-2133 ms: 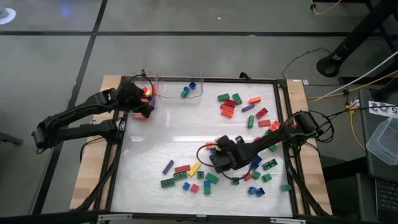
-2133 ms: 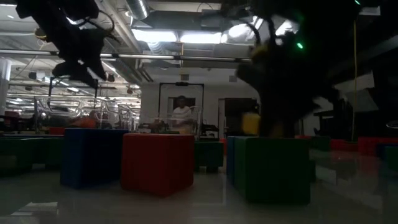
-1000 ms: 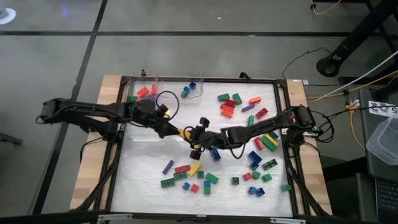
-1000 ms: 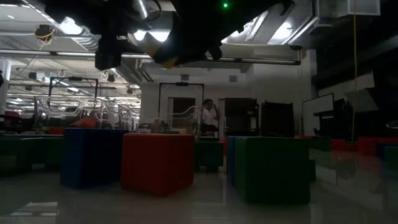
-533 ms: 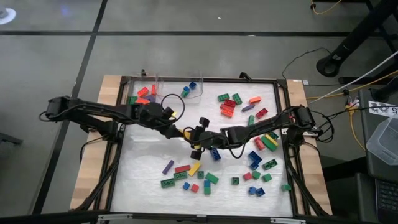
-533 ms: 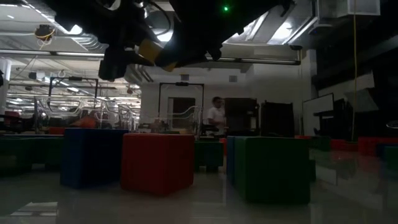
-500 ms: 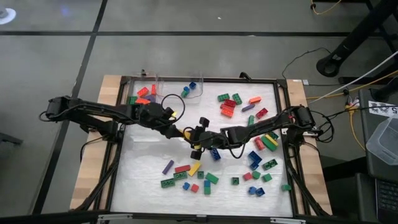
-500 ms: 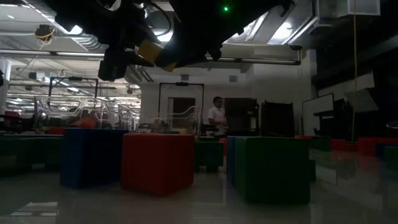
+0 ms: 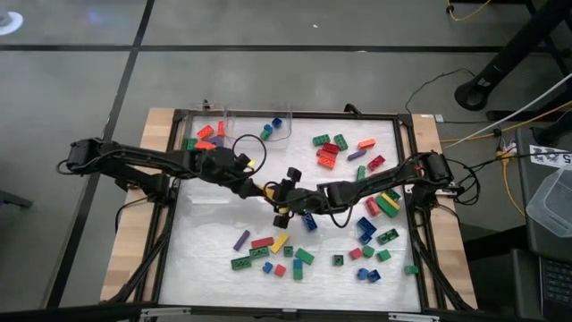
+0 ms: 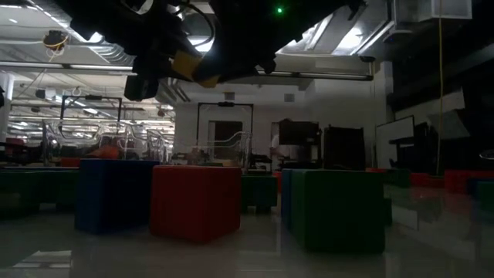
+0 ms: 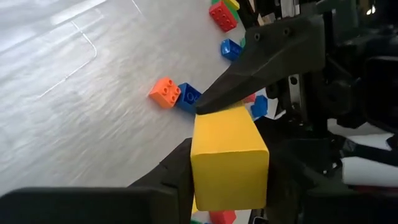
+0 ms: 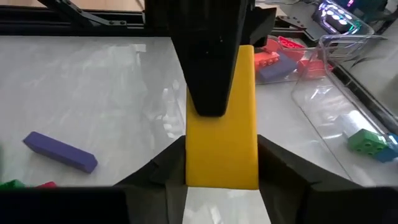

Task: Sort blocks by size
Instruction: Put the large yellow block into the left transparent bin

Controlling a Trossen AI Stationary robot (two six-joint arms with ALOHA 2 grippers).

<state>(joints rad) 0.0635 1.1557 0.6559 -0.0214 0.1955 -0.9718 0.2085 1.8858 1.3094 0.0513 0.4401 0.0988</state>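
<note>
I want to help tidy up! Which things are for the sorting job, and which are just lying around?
For the job:
- yellow block, held up between the left gripper and right gripper
- loose blocks on the tray
- clear bins holding a few blocks

Just lying about:
- cables beside the table
- grey tub

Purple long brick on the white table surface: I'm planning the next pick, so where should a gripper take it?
Grip the purple long plastic brick at mid-length, across its narrow width, coming straight down from above. It lies flat and diagonal, with bare white table surface along both long sides, so the fingers should have room there. The red brick sits close to one end.
</note>
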